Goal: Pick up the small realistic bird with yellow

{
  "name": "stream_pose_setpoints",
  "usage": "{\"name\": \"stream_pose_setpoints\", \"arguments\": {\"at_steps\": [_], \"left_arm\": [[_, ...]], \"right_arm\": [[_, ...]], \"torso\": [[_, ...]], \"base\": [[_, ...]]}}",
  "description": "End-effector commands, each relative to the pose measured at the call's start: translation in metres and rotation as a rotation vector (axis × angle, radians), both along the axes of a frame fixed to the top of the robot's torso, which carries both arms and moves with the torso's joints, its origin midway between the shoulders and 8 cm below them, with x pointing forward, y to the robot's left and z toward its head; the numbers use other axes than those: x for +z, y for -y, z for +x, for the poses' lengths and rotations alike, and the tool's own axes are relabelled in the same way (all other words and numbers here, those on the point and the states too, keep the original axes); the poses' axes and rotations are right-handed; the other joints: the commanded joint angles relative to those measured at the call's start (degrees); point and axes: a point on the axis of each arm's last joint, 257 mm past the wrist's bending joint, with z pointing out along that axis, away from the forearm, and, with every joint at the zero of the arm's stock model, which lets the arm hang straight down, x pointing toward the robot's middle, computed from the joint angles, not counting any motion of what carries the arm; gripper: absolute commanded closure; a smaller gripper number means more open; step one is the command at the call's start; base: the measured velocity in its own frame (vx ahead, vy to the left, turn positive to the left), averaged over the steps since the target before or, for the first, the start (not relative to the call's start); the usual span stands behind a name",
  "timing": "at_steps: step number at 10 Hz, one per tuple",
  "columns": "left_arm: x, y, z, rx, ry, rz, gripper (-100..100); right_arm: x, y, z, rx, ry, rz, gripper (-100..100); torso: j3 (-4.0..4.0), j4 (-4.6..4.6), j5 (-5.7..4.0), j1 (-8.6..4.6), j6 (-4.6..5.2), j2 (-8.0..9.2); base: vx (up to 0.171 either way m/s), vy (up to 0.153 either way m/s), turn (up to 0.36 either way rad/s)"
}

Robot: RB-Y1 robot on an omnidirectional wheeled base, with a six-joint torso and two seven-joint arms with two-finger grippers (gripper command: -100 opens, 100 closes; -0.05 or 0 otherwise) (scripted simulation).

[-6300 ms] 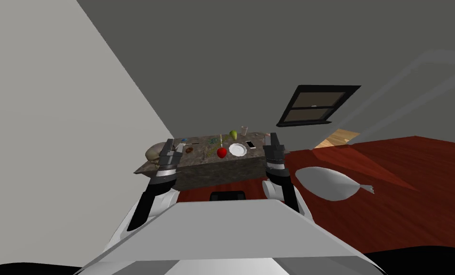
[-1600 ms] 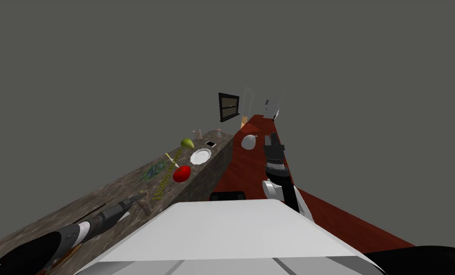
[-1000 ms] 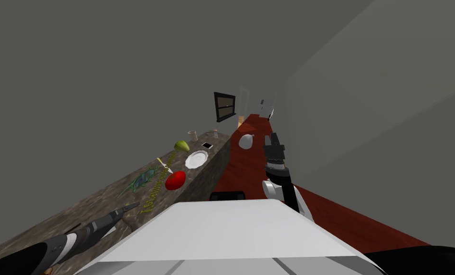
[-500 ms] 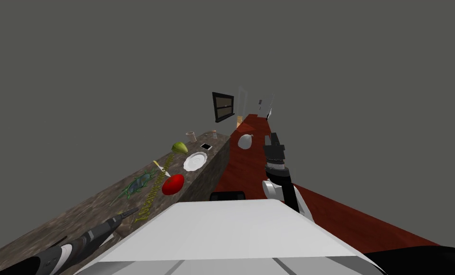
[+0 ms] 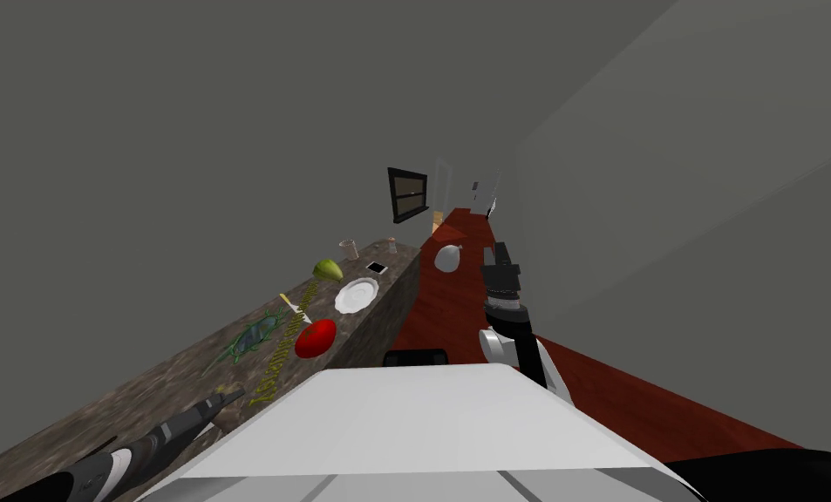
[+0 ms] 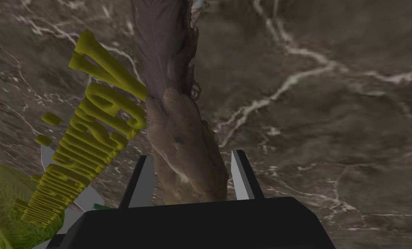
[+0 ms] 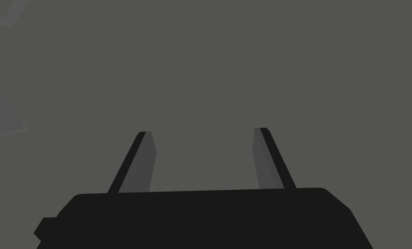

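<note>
- Head view: the left gripper reaches low over the near end of the marble counter, beside the yellow lettering. The right gripper hangs over the red floor, likely kept clear of the work.
- Left wrist view: the 2 fingers pinch the brown bird across its flanks, deep between them, probably for a firm hold. The bird is at the counter, just beside the lettering.
- Right wrist view: jaws spread, holding nothing.

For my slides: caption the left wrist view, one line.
Left gripper clamps a brown bird on the marbled top, yellow lettering beside it.
</note>
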Motion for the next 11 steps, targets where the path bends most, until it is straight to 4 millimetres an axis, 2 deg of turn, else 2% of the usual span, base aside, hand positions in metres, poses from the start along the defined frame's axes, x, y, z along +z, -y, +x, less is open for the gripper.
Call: {"name": "stream_pose_setpoints", "arguments": {"at_steps": [1, 2, 3, 4, 9, 10, 11], "left_arm": [[0.0, 0.0, 0.0, 0.0, 0.0, 0.0, 100], [0.0, 0.0, 0.0, 0.0, 0.0, 0.0, 100], [0.0, 0.0, 0.0, 0.0, 0.0, 0.0, 0], [0.006, -0.002, 0.007, -0.007, 0.001, 0.0, 100], [0.02, -0.005, 0.024, -0.026, -0.003, -0.002, 100], [0.018, -0.005, 0.021, -0.024, -0.004, -0.001, 100], [0.018, -0.005, 0.022, -0.024, -0.004, -0.001, 0]], "right_arm": [[0.0, 0.0, 0.0, 0.0, 0.0, 0.0, 0], [0.0, 0.0, 0.0, 0.0, 0.0, 0.0, 0], [0.0, 0.0, 0.0, 0.0, 0.0, 0.0, 0], [0.0, 0.0, 0.0, 0.0, 0.0, 0.0, 0], [0.0, 0.0, 0.0, 0.0, 0.0, 0.0, 0], [0.0, 0.0, 0.0, 0.0, 0.0, 0.0, 0], [0.0, 0.0, 0.0, 0.0, 0.0, 0.0, 0]], "torso": [[0.0, 0.0, 0.0, 0.0, 0.0, 0.0], [0.0, 0.0, -0.01, -0.01, -0.01, 0.0], [0.0, 0.0, -0.01, -0.01, -0.01, 0.0], [0.0, 0.0, -0.02, -0.02, -0.01, 0.0], [0.07, 0.03, -0.08, -0.15, -0.03, 0.13], [0.07, 0.03, -0.08, -0.14, -0.02, 0.11], [0.05, 0.02, -0.06, -0.11, -0.02, 0.08]], "base": [[0.0, 0.0, 0.0], [0.0, 0.0, 0.0], [0.0, 0.0, 0.0], [-0.018, -0.013, 0.057], [-0.034, -0.019, 0.044], [-0.011, -0.005, 0.005], [0.0, 0.0, 0.0]]}}
